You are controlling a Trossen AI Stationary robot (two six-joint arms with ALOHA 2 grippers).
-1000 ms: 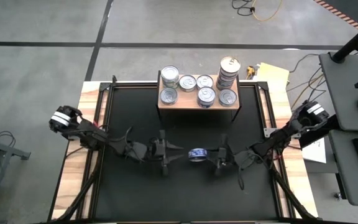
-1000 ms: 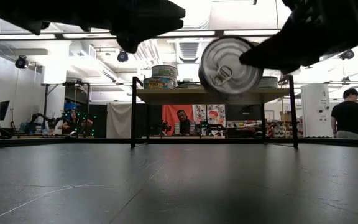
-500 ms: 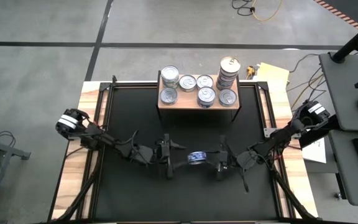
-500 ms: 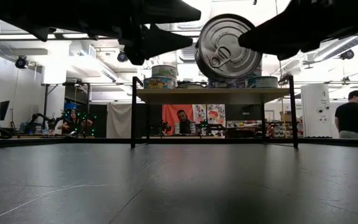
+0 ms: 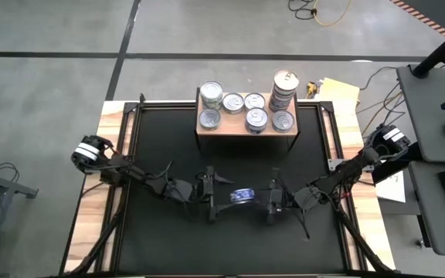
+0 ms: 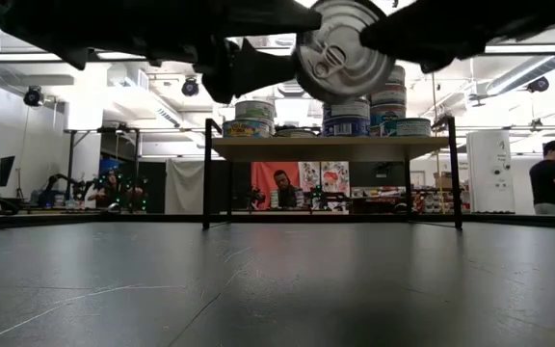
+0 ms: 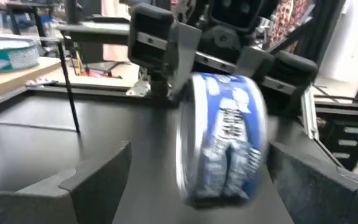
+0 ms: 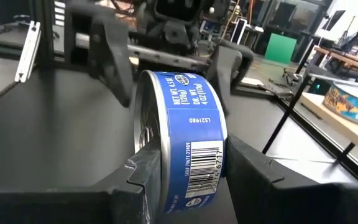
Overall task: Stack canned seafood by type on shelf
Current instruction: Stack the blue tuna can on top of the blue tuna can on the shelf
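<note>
High view showed the right gripper clamped on a blue tin above mid-table, facing the left gripper, whose fingers stood apart; shelf well beyond.

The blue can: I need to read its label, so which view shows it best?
The right wrist view: the blue can fills the picture, print and barcode sharp, held in the right end effector. The left wrist view shows it blurred. The high view shows it tiny; the low view shows only its silver top.
</note>
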